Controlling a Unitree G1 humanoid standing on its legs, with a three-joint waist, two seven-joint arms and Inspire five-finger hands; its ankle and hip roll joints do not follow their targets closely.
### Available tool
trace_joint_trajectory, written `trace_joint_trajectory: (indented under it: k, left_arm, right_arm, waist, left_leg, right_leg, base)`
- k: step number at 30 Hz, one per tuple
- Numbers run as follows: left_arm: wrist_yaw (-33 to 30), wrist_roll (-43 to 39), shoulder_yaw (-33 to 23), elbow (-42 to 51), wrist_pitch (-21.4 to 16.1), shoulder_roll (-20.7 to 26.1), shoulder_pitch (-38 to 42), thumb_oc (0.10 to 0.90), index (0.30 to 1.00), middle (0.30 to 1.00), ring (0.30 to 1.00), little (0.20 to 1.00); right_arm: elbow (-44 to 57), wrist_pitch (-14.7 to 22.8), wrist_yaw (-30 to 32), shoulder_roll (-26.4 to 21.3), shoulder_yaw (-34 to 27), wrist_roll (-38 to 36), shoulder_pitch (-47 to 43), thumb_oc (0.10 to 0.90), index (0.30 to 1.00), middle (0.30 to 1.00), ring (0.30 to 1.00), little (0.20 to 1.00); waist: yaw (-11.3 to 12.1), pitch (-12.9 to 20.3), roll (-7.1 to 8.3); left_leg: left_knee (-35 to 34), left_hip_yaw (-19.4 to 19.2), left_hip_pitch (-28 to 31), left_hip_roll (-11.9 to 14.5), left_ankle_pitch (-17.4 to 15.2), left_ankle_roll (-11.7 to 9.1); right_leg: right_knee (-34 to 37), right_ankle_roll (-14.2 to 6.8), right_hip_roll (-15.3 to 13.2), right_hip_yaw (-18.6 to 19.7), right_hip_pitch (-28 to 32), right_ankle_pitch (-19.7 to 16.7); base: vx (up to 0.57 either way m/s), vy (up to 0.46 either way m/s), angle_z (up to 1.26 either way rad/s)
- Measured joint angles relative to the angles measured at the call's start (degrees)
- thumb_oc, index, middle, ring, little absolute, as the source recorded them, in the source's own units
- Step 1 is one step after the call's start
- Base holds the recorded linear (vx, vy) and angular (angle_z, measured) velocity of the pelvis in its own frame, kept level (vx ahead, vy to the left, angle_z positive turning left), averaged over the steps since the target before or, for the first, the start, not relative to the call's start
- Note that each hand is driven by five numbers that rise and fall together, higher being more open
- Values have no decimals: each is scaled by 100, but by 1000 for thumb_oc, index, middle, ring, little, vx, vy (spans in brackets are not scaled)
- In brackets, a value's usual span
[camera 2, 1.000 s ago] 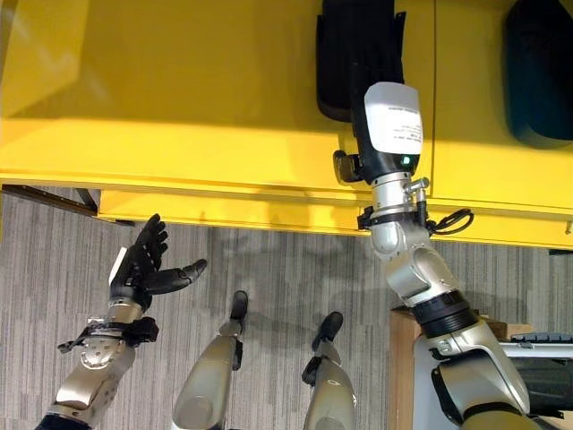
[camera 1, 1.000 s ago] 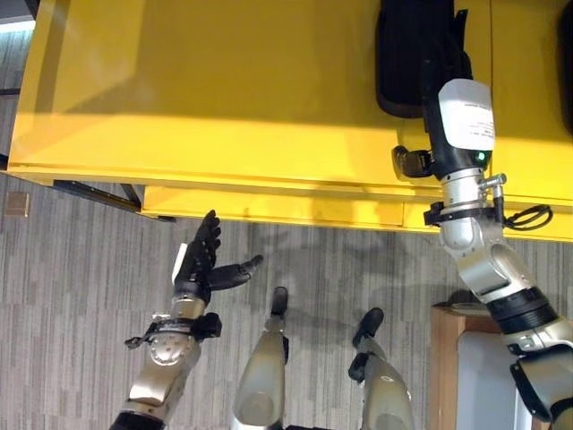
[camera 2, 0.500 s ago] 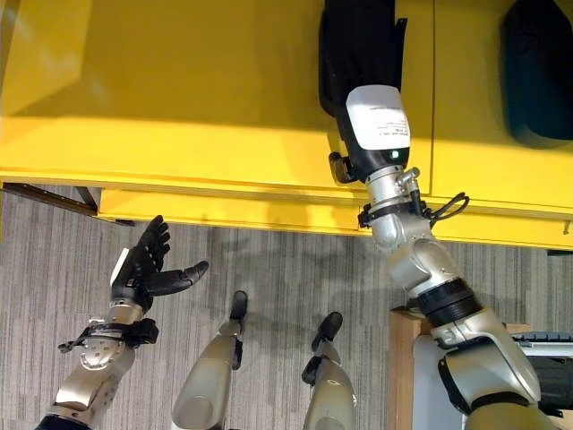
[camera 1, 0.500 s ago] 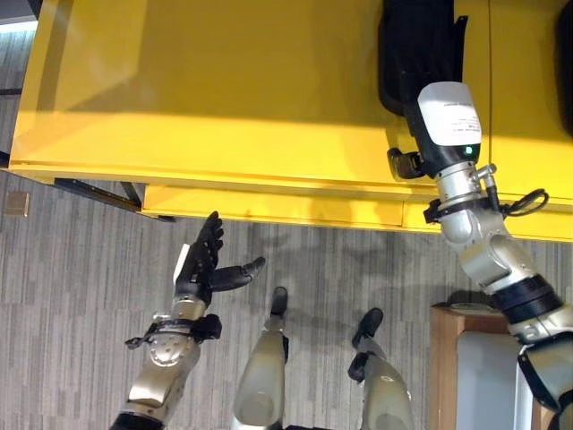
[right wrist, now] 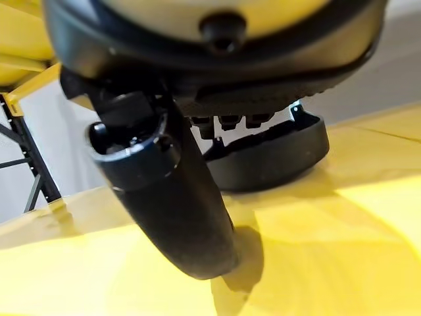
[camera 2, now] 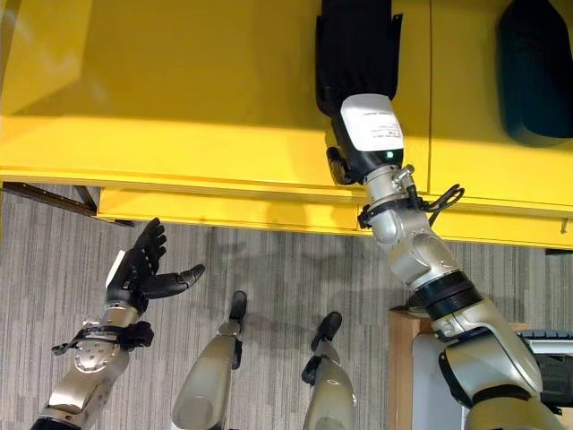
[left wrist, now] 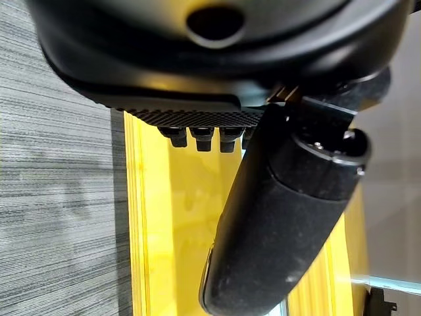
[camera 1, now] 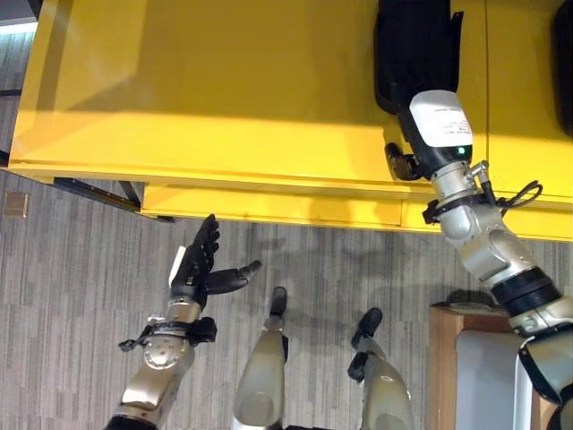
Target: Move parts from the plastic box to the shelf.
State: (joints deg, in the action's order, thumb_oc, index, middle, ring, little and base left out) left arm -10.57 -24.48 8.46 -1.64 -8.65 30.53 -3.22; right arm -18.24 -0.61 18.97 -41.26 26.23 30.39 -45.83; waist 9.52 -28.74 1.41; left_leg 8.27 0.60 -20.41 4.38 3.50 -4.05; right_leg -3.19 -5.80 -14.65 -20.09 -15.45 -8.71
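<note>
A long black part (camera 1: 416, 45) lies on the yellow shelf (camera 1: 224, 90) at the back right. My right hand (camera 1: 397, 162) reaches over the shelf's front edge to the part's near end. In the right wrist view its thumb (right wrist: 171, 204) stands straight above the yellow surface, apart from the black part (right wrist: 276, 155), with the fingers stretched over that part. My left hand (camera 1: 195, 269) hangs open over the floor in front of the shelf, fingers spread and holding nothing; its thumb (left wrist: 283, 217) sticks out freely.
A second dark part (camera 2: 534, 67) rests on the shelf further right. At the lower right a pale box (camera 1: 483, 376) sits on a wooden stand (camera 1: 445, 358). Grey striped flooring (camera 1: 81, 296) runs in front of the shelf.
My right hand has come down a little at the black part's near end. The left hand has stayed at the same height.
</note>
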Motion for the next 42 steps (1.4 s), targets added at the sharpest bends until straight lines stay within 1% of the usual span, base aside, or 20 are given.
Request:
trace_joint_trajectory:
  k: [8, 15, 20, 24, 29, 33, 42]
  left_arm:
    - [-3, -1, -1, 0, 0, 1, 5, 900, 1000, 1000, 1000, 1000]
    - [-7, 0, -2, 0, 0, 0, 4, 900, 1000, 1000, 1000, 1000]
    - [-18, 1, -9, 0, 0, 1, -5, 900, 1000, 1000, 1000, 1000]
    - [-19, 2, -12, 0, 0, 0, -5, 900, 1000, 1000, 1000, 1000]
    - [-24, 2, -28, 0, 0, 1, -8, 900, 1000, 1000, 1000, 1000]
    - [-25, 5, -32, 0, 0, 0, -7, 900, 1000, 1000, 1000, 1000]
    - [-29, 7, -44, 0, 0, 0, -8, 900, 1000, 1000, 1000, 1000]
  right_arm:
    - [1, -1, -3, 5, -16, -284, 102, 900, 1000, 1000, 1000, 1000]
    - [99, 5, 3, 52, -183, -465, 406, 900, 1000, 1000, 1000, 1000]
    - [458, 10, 2, 62, -285, -486, 703, 900, 1000, 1000, 1000, 1000]
    - [478, 24, -1, 63, -285, -487, 737, 900, 1000, 1000, 1000, 1000]
    - [671, 26, -22, 65, -304, -528, 882, 900, 1000, 1000, 1000, 1000]
    - [754, 49, -29, 109, -307, -532, 984, 900, 1000, 1000, 1000, 1000]
    - [937, 70, -96, 119, -384, -582, 1117, 900, 1000, 1000, 1000, 1000]
  waist:
    - [-8, 0, 0]
    - [-9, 0, 1]
    - [-12, 1, 4]
    - [-15, 1, 8]
    - [-18, -9, 64]
    - [-32, -20, 143]
    - [-29, -23, 153]
  left_leg:
    - [48, 35, -44, 26, -5, -4]
    - [53, 39, -47, 29, -5, -3]
    - [51, 41, -52, 28, -6, -2]
    - [55, 42, -52, 29, -6, -3]
    - [57, 42, -52, 30, -6, -2]
    - [61, 42, -52, 31, -6, -3]
    - [66, 45, -54, 31, -7, -2]
  right_leg:
    - [-34, 24, 6, -5, -22, 8]
    - [-68, 33, 24, -2, -34, 18]
    - [-74, 35, 26, -3, -39, 21]
    - [-78, 35, 29, -2, -40, 22]
    - [-79, 35, 31, -1, -40, 22]
    - [-84, 35, 33, -2, -40, 22]
    - [-90, 35, 32, -3, -38, 23]
  base:
    - [0, 0, 0]
    - [0, 0, 0]
    - [0, 0, 0]
    - [0, 0, 0]
    - [0, 0, 0]
    - [0, 0, 0]
    - [0, 0, 0]
